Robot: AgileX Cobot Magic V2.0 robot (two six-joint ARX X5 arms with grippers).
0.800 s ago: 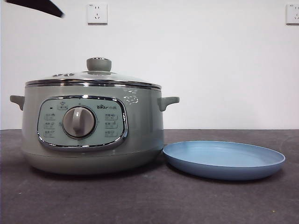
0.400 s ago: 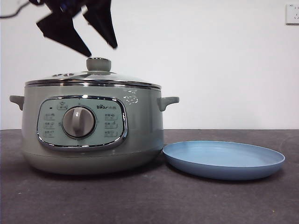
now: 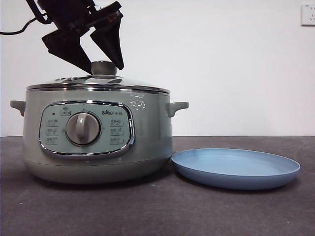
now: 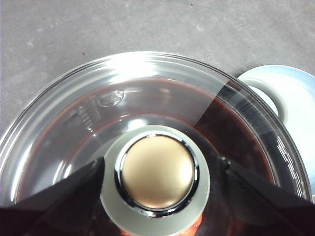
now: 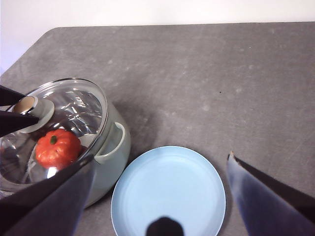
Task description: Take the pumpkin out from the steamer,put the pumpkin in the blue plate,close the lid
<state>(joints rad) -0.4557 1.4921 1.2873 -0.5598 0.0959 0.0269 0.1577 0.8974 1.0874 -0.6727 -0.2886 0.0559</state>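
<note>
Left gripper (image 3: 103,65) was open, jaws spread to either side of the lid's knob (image 4: 157,173), not yet touching it. Lid (image 3: 98,83) sat directly beneath, closed on the steamer (image 3: 96,132). Judged: glass dome, rigid, fairly heavy and breakable, slick chrome rim; the round pale green knob with its metallic cap is the only sensible hold. Pumpkin (image 5: 58,148), ribbed, orange-red and green-stemmed, lay inside under the glass. Right gripper (image 5: 160,196) was open, waiting above the blue plate (image 5: 170,191), which was matte, shallow and round, just beside the steamer.
</note>
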